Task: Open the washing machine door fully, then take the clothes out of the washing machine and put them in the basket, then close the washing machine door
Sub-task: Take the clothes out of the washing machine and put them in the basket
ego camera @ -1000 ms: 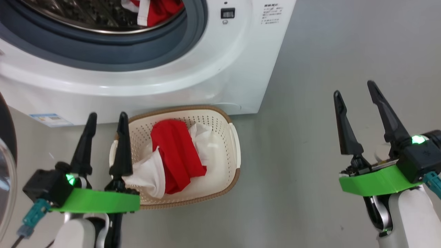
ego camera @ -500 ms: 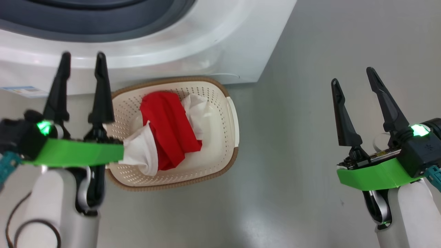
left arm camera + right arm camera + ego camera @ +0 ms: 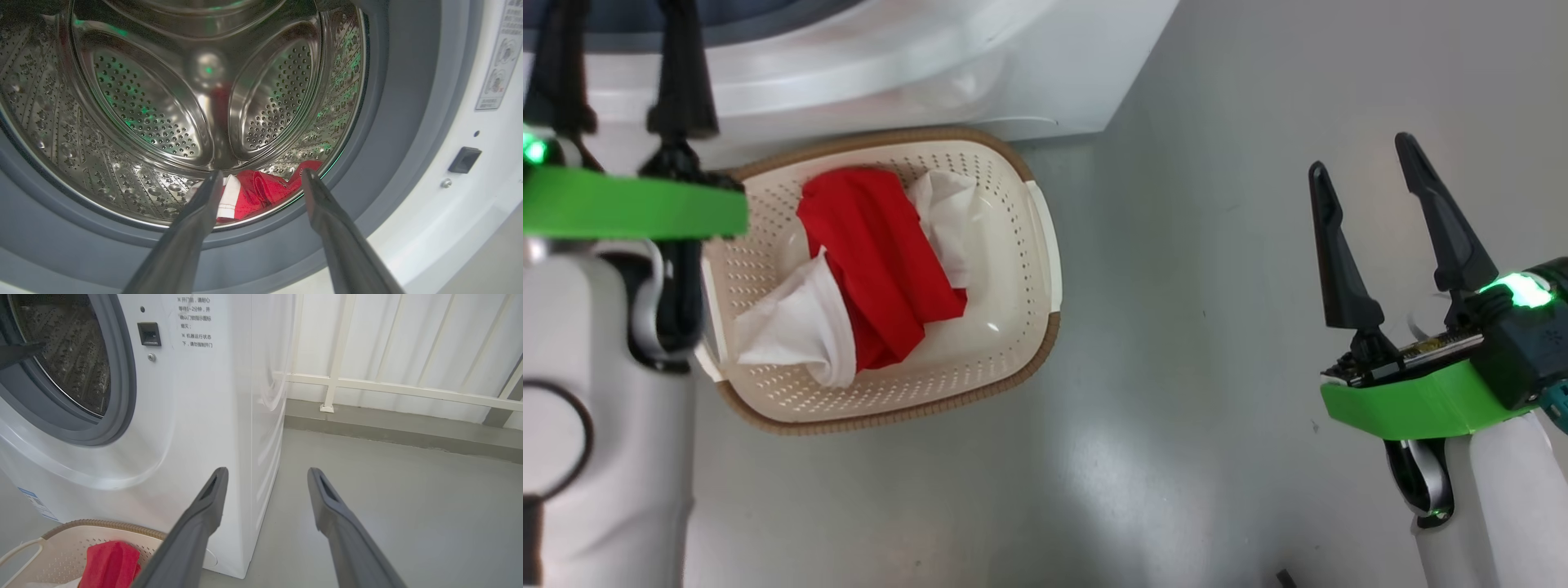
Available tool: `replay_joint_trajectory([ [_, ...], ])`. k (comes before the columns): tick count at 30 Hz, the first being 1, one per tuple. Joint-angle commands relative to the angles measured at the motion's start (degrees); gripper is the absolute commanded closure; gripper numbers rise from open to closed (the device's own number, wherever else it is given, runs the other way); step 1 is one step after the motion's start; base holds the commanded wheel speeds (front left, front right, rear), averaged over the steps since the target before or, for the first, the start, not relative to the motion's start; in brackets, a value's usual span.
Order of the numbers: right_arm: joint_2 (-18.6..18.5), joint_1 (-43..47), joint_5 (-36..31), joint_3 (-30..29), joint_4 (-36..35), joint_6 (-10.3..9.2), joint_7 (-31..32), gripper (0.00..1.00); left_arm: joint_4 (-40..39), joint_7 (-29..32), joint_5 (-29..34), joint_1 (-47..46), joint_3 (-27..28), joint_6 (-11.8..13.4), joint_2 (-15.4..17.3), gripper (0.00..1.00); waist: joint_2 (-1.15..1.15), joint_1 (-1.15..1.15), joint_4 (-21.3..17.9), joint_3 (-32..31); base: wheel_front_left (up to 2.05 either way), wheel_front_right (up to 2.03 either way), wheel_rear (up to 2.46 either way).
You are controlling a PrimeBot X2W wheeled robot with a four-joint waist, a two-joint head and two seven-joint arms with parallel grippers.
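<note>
Our left claw [image 3: 261,173] wide at the washing machine [image 3: 457,212], red clothes [image 3: 261,190] inside, our right claw [image 3: 1362,153] wide, basket [image 3: 1005,245] near.

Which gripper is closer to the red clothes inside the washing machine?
Left. The left gripper points into the drum, open, with the red clothes just ahead of it. The right gripper hangs over the floor, off to the side of the washing machine.
</note>
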Motion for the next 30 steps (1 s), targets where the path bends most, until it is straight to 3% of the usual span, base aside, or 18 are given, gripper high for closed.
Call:
replay_joint_trajectory([
  [1,0.0,-0.2,0.4,1.4,-1.8,0.28,-0.4,0.0,-0.8,-0.3,0.8,-1.1,1.7,-0.4,2.5,0.0,0.0,0.0,-0.9,1.4,0.0,0.0,0.0],
  [15,0.0,-0.7,0.4,2.3,-2.5,0.28,-0.4,0.0,13.0,0.2,0.8,-16.9,0.2,-1.3,4.2,0.0,0.0,0.0,-2.6,5.5,0.0,0.0,0.0],
  [30,0.0,1.7,0.3,3.2,-2.6,0.28,-0.4,0.0,32.7,8.0,-2.2,-29.7,-6.1,-1.9,8.3,0.0,0.0,0.0,-5.1,5.0,0.0,0.0,0.0],
])
